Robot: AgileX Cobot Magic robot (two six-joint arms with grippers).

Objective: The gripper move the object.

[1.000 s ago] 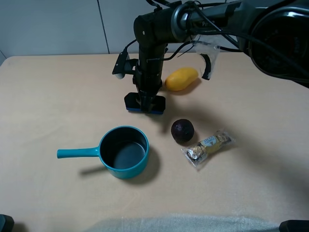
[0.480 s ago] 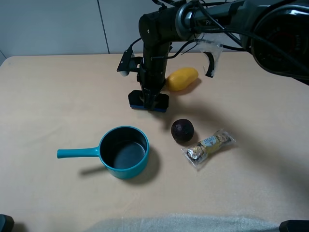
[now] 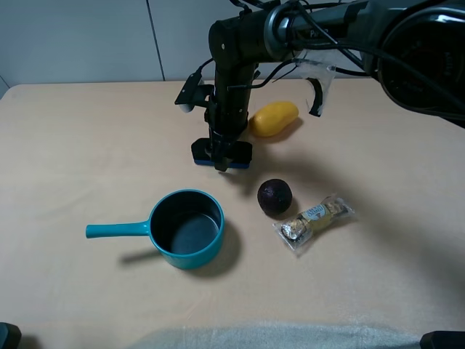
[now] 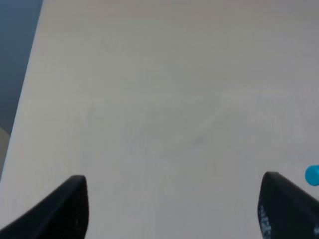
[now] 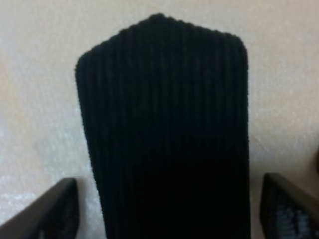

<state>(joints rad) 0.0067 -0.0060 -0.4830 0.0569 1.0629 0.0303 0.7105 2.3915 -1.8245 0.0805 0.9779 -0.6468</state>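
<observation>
The object (image 3: 221, 154), an oblong block with a black top on a blue base, lies on the table in front of a yellow fruit. The right arm reaches across from the back right and points straight down over it. My right gripper (image 3: 221, 161) straddles its middle. In the right wrist view the ribbed black top (image 5: 164, 129) fills the picture, with the fingertips (image 5: 55, 209) wide apart on both sides and thin strips of table showing between. My left gripper (image 4: 172, 209) is open over bare table, out of the exterior view.
A teal saucepan (image 3: 187, 229) with its handle pointing left stands in front of the block. A dark round fruit (image 3: 275, 196) and a wrapped pack of chocolates (image 3: 314, 222) lie to the right. The yellow fruit (image 3: 273, 118) is just behind the right arm.
The right arm and the block under it shifted slightly right and away from the pot, then settled. Nothing else moved.
</observation>
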